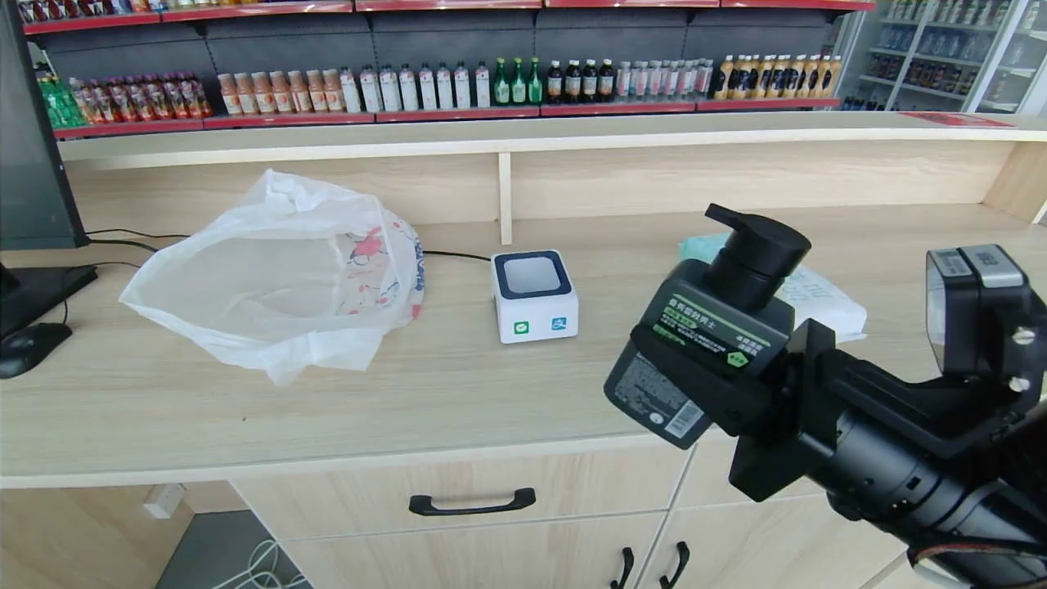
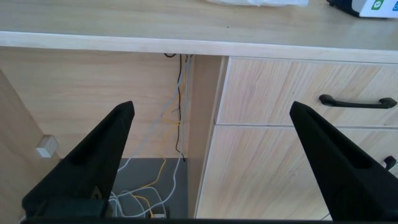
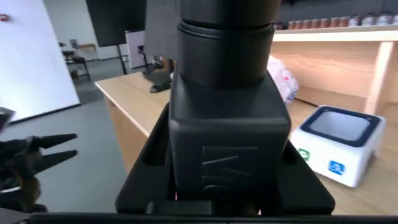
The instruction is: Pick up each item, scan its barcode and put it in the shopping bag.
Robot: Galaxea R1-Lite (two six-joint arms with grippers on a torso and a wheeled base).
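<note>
While the left gripper hangs with its fingers spread and nothing between them, low in front of the cabinet under the counter's front edge, the work sits with the other arm. On the counter, toward its left end, the shopping bag lies slumped with its mouth gaping; thin, limp plastic that would likely fold under anything dropped onto its rim, so an item wants lowering well inside the opening. Near the middle stands the scanner, its window facing up. Right of it, off the front edge and held in the air, the right gripper is clamped across the body of the dark pump bottle, which tilts with its pump head up and toward the back. The bottle looks like stiff, smooth plastic, probably weighty if full (how full cannot be seen), so the flat sides of the body are the sound place to hold; the pump head would likely give or turn. Its barcode sits low on the face turned to the front and would need turning toward the window. Behind it, near the right end, lie a white packet and a teal one, soft-looking and probably light.
</note>
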